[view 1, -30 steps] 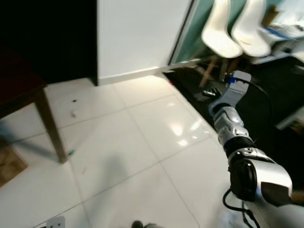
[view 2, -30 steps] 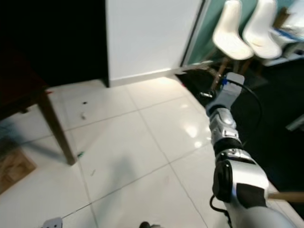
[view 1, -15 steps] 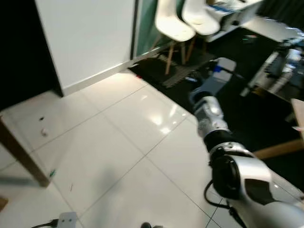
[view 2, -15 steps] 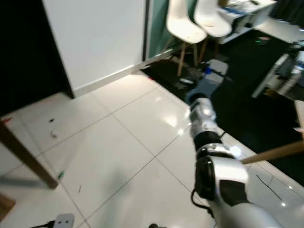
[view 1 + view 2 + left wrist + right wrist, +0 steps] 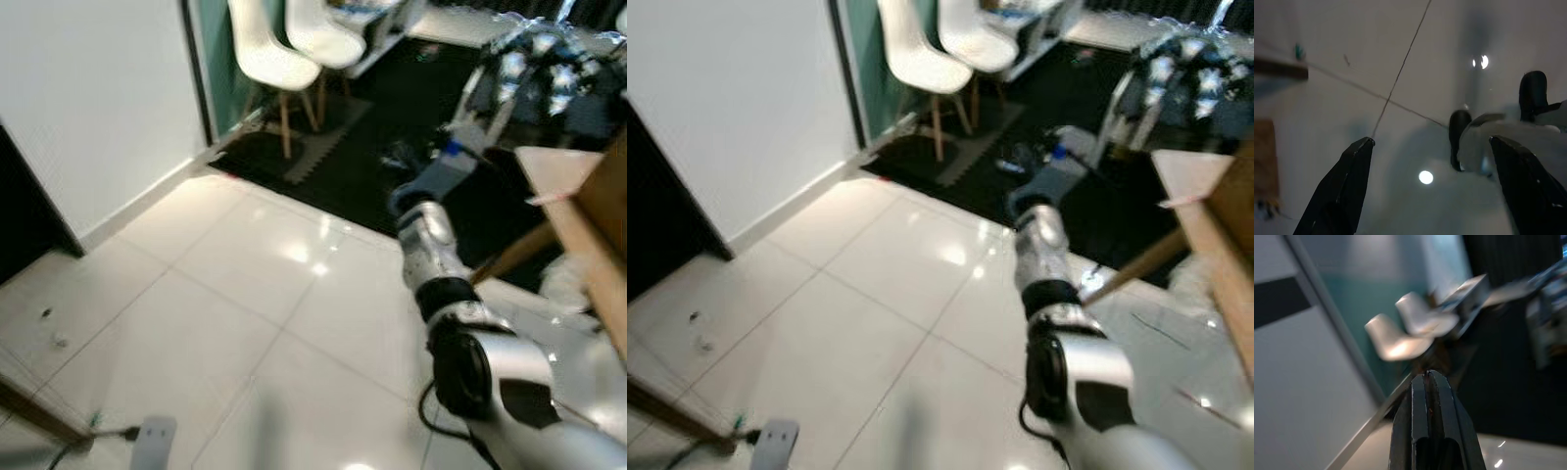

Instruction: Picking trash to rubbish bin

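1. The left gripper is hanging over the white tiled floor, fingers spread wide, holding nothing.
2. The right gripper is reaching forward, fingers pressed together, empty.
3. The view has been swinging rightward; small trash bits now sit far left, white chairs nearer centre.

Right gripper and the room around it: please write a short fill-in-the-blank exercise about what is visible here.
1. The right gripper has its two black fingers ____.
2. The left gripper has its fingers ____.
3. The number of white chairs by the teal wall is ____.
4. The floor tiles are ____ in colour.

Missing words: shut; open; two; white
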Motion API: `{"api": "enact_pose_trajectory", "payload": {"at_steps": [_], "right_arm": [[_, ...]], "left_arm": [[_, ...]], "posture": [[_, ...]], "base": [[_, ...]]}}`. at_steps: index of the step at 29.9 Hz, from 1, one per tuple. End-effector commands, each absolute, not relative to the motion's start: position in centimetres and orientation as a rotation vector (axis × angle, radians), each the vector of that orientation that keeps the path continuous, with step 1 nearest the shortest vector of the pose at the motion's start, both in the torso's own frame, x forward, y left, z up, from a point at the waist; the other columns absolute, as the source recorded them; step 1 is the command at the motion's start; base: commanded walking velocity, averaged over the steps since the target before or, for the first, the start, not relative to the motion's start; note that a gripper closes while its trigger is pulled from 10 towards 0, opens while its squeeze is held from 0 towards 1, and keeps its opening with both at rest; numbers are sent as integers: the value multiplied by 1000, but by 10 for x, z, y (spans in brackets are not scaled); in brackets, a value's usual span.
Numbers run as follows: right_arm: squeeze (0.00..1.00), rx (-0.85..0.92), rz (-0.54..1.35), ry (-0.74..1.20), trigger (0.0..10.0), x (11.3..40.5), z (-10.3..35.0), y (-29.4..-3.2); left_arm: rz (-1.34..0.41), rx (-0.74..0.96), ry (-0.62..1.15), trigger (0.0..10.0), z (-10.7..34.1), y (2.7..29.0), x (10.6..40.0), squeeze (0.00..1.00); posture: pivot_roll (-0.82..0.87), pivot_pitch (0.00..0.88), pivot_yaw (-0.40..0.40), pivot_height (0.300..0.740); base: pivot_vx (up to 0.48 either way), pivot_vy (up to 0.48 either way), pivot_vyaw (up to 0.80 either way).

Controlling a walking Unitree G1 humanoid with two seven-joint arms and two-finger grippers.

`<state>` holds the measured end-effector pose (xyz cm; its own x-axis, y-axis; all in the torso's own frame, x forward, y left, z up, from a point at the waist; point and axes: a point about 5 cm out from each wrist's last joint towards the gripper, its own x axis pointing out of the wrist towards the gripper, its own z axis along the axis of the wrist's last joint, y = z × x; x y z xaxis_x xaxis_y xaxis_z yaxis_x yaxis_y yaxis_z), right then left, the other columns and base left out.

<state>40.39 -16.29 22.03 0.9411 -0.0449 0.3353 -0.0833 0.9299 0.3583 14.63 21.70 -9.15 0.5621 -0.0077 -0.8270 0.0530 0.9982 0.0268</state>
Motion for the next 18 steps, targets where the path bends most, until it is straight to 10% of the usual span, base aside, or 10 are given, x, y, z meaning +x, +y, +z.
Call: {"api": "enact_pose_trajectory", "payload": {"at_steps": [1, 18], "right_arm": [[0, 346, 27, -352, 10000, 403, 219, -159], [0, 185, 82, -478, 10000, 402, 254, -163]], "left_arm": [[-43, 56, 1006, 10000, -94, 218, 140, 0], [23, -22, 1003, 10000, -97, 216, 133, 0]], "posture": [[251, 48, 36, 740], [248, 71, -25, 740]], "base": [[0, 0, -800], [0, -44, -484]]}}
